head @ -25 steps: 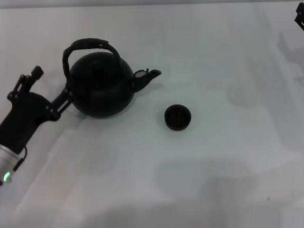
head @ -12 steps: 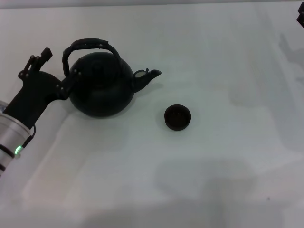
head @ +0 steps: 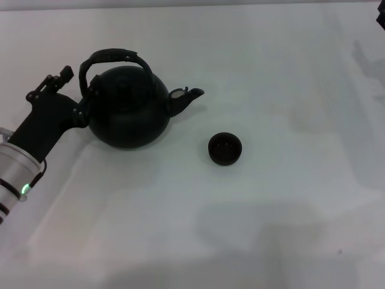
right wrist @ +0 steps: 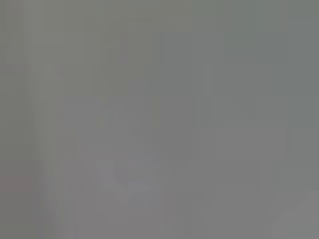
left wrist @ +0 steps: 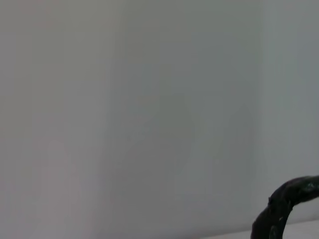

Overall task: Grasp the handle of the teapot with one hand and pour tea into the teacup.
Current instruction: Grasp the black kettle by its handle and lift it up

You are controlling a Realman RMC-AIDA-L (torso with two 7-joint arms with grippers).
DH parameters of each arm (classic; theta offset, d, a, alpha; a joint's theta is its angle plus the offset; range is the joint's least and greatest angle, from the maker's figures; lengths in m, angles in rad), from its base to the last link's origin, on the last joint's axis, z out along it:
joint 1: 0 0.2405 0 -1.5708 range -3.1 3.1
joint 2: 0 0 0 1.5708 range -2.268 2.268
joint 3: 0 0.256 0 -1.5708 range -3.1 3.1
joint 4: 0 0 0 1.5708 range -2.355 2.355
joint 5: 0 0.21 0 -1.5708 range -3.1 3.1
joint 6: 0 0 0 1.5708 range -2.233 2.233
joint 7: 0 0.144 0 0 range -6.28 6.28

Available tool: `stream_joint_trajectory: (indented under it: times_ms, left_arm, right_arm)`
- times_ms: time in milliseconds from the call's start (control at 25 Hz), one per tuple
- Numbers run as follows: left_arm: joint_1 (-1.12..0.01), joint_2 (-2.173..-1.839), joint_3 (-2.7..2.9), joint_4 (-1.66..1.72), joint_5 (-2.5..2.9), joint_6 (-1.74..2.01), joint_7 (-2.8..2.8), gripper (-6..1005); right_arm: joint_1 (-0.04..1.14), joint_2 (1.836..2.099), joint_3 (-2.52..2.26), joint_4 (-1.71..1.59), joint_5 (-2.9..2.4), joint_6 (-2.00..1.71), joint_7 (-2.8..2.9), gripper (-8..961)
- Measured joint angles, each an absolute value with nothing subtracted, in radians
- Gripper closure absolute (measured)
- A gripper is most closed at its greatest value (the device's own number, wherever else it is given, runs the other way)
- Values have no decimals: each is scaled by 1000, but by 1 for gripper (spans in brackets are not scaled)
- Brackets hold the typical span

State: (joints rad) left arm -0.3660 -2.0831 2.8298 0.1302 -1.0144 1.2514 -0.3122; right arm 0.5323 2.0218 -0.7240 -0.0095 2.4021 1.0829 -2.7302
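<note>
The black teapot (head: 128,111) stands upright on the white table, spout pointing right. Its arched handle (head: 114,56) loops over the lid; a piece of the handle also shows in the left wrist view (left wrist: 284,206). The small black teacup (head: 225,149) sits to the right, in front of the spout and apart from it. My left gripper (head: 78,86) is open at the teapot's left side, one finger on either side of the handle's left leg. My right gripper (head: 381,21) shows only as a dark bit at the far right edge.
The white table (head: 271,211) stretches around both objects. Soft shadows lie on its right and front parts. The right wrist view shows only a plain grey surface.
My left gripper has moved up and to the right, from beside the teapot's lower left body to the handle's left leg. The teapot and teacup have not moved.
</note>
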Motion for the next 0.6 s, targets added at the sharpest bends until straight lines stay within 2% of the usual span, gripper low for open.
stream_joint_trajectory:
  times_ms: [400,520,600]
  left_arm:
    - [-379,-2083,2831,129,-1013,1236,-313,511]
    - [-384,-2083,2831,128,-1012,1230,-313,723]
    - [-387,-2083,2832,127,-1012,1228,-313,774]
  right_arm:
    - [532,2022,-726,-13,2397,1076,-2727,88]
    - [532,2022,-726,-13,2396,1076,-2727,88]
    - [532,2022,-726,-13,2395,1076,-2727,88]
